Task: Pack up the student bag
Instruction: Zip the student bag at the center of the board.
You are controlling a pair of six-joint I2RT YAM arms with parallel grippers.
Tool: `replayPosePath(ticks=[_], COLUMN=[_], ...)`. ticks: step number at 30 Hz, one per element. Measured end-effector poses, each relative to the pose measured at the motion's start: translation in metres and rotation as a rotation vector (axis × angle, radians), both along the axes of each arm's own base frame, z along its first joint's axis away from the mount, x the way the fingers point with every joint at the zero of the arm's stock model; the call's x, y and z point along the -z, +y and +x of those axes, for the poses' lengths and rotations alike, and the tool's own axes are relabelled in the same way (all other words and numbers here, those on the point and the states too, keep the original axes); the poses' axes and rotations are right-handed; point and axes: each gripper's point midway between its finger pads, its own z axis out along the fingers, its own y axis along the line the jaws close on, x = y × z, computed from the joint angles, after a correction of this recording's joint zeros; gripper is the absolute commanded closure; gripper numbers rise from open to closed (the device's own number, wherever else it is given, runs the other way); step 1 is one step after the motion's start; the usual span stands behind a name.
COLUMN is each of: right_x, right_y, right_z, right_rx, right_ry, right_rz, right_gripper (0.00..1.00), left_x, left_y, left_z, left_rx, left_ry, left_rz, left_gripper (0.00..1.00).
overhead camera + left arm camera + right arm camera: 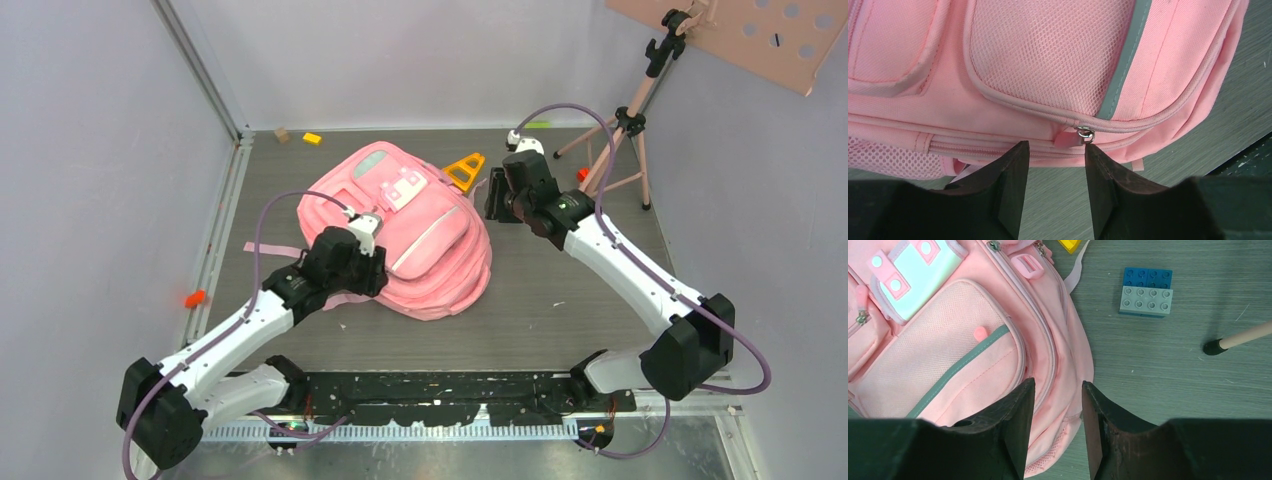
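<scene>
On the grey table (560,300): the student bag (410,235) lies flat in the middle, pockets up. The zips I can see look shut.
Left gripper (1055,147): my fingers are apart and hold nothing. I hang at the bag's 7 o'clock edge.
Zip pull (1085,134): a little metal ring, just past my left fingers at 1 o'clock. I think I am lined up to pinch it.
Right gripper (1058,385): fingers apart too, nothing held, over the bag's 2 o'clock side, maybe to steady it.
Building block (1146,291): blue and grey, at 1 o'clock from my right fingers, well apart from the bag.
Edges: a tripod foot (1215,346) sits at 3 o'clock from my right fingers, so I should not swing wide there.
Room: most is at the bag's 5 o'clock.
</scene>
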Motion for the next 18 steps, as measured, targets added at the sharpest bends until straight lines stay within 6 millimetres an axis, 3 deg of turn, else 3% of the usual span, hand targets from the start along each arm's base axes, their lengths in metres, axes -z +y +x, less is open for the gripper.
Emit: replayPosePath(ticks=[3, 12, 18], right_x=[0.005, 0.008, 0.009], right_y=[-0.002, -0.003, -0.003], right_z=[-0.002, -0.004, -0.005], right_rx=[0.002, 0.003, 0.006], right_ry=[0.010, 0.022, 0.028], right_rz=[-0.007, -0.015, -0.013], right_gripper=[0.54, 0.54, 0.44], left_x=[0.001, -0.002, 0.005], left_y=[-0.004, -0.017, -0.021], left_z=[0.000, 0.004, 0.003], left_rx=[0.019, 0.073, 0.100], left_ry=[-0.005, -0.026, -0.006], left_rz=[-0.012, -0.045, -0.043], left_gripper=[0.56, 0.73, 0.89])
